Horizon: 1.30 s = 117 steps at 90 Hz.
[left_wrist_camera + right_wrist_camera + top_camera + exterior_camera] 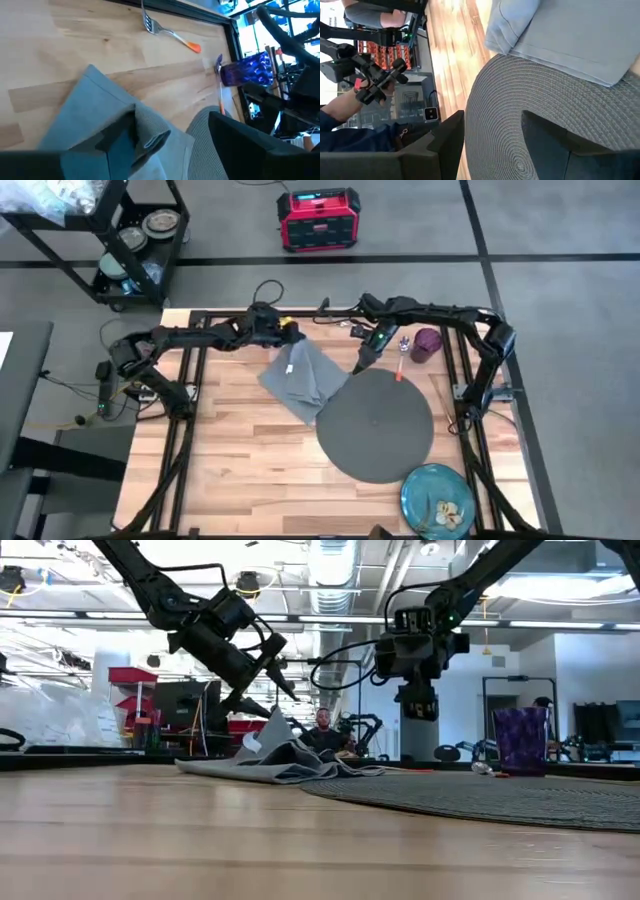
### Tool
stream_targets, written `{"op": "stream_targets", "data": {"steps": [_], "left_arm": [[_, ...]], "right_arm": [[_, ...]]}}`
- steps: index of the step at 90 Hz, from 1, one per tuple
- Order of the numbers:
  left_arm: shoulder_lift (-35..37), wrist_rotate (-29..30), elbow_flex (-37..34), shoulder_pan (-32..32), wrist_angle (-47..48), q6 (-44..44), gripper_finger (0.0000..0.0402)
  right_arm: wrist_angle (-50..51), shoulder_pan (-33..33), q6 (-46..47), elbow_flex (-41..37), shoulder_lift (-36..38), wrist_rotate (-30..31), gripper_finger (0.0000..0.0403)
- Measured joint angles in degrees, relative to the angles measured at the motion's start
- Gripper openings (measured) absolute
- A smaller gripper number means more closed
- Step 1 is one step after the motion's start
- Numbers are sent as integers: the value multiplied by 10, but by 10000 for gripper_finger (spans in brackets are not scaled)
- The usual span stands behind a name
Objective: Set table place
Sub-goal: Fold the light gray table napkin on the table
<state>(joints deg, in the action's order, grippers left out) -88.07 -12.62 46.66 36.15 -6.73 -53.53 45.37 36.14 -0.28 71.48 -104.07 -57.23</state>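
table: light wood plank tabletop (250, 450) with a black frame; the near-left half of the planks lies bare, the far half is crowded.
mat: round dark grey woven mat (375, 423) right of centre, its near edge close to the plate, its far-left edge under the napkin's corner.
napkin: grey cloth napkin (303, 377) rumpled, just left of the mat's far side; one corner overlaps the mat rim, a fold stands up in the low view (272, 730).
plate: blue-green patterned plate (438, 498) at the near-right corner of the table, touching or almost touching the mat's near edge; small pale shapes lie on it, too small to name.
cup: small purple cup (426, 344) upright at the far right, beyond the mat; what it holds cannot be told.
spoon: orange-handled spoon (401, 358) lying just beside the cup, its handle end at the mat's far rim.
fork: orange-handled fork (167, 31) flat on bare wood near the far edge, apart from the napkin.
left gripper: (288, 336) above the napkin's far corner, fingers spread wide, holding nothing.
right gripper: (362, 362) over the mat's far rim beside the napkin, fingers apart, empty.
cart: black wheeled cart (128, 240) off the far-left corner, discs stacked on its shelves.
red box: (318, 218) on the floor beyond the table.
person: seated behind the table in the low view (323, 732); a hand holding a dark handle shows in the right wrist view (367, 90).
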Motion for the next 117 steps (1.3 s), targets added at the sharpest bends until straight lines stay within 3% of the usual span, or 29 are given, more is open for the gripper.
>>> {"op": "stream_targets", "data": {"steps": [31,71,82,99,108,117], "left_arm": [[0,1,70,43,199,111,227],[0,5,76,48,224,141,227],[0,-2,76,34,265,147,227],[0,-9,76,-23,408,218,225],[0,3,76,-49,454,236,202],[0,41,76,-81,484,257,127]], "right_arm": [[0,0,3,0,0,2,182],[-4,0,4,0,0,4,182],[-7,0,4,0,0,5,182],[-19,-1,4,0,0,11,182],[-25,-1,4,0,0,21,182],[-26,-1,4,0,0,21,182]]}}
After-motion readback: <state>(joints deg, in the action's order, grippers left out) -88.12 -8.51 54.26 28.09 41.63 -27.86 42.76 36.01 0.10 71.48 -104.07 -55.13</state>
